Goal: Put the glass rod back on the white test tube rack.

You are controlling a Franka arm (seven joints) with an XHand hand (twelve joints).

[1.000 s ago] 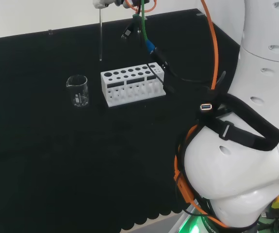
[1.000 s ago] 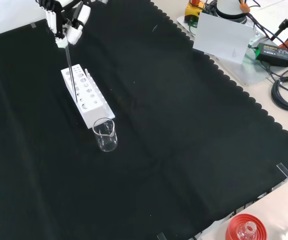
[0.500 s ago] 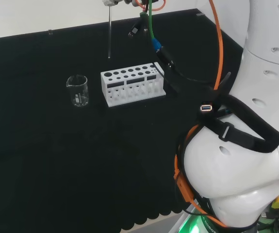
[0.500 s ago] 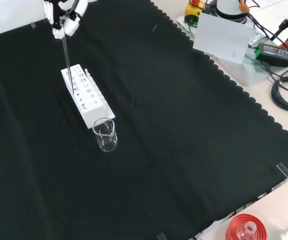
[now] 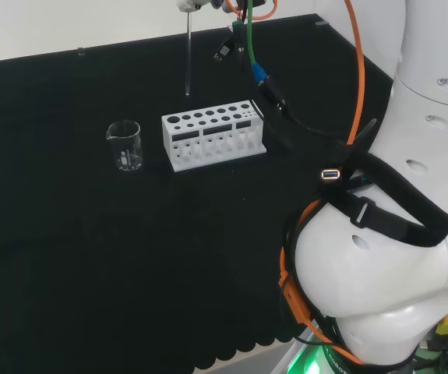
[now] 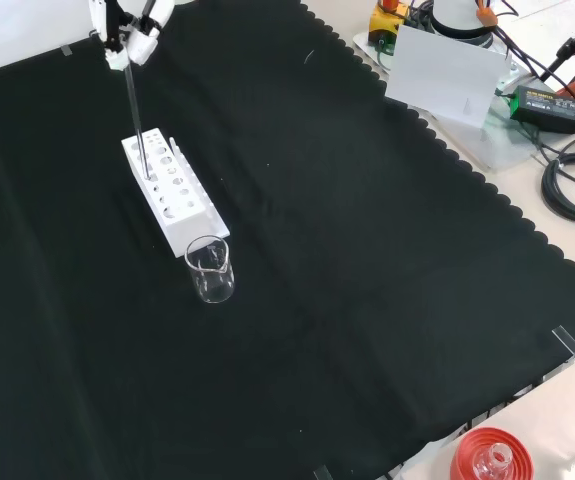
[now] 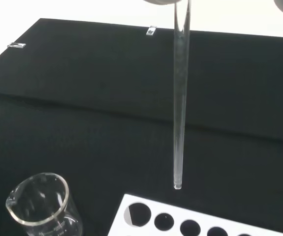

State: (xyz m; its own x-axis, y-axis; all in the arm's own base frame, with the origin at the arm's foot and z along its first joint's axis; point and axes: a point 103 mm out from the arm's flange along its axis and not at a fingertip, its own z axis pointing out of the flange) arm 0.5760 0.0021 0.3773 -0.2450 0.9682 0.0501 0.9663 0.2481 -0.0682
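The hand [image 6: 127,25] is high over the far end of the cloth, shut on the top of a clear glass rod [image 6: 135,120] that hangs straight down. In the head view the rod [image 5: 188,58] ends a little above and behind the white test tube rack [image 5: 212,134], near its left holes, with the hand [image 5: 192,4] at the view's top edge. The wrist view shows the rod [image 7: 180,98] with its tip just above the rack [image 7: 180,223], close to the end holes and not inside any. In the front view the rod's lower end overlaps the rack [image 6: 172,195].
A clear glass beaker [image 5: 125,145] stands left of the rack in the head view, nearer than the rack in the front view [image 6: 210,268], and in the wrist view [image 7: 43,206]. Cables [image 5: 262,82] hang right of the rack. A red ribbed stand [image 6: 492,458] sits at the cloth's near edge.
The hand has carried the rod to the right in the head view, from over the cloth left of the rack to just behind the rack's left holes. Rack and beaker have not moved.
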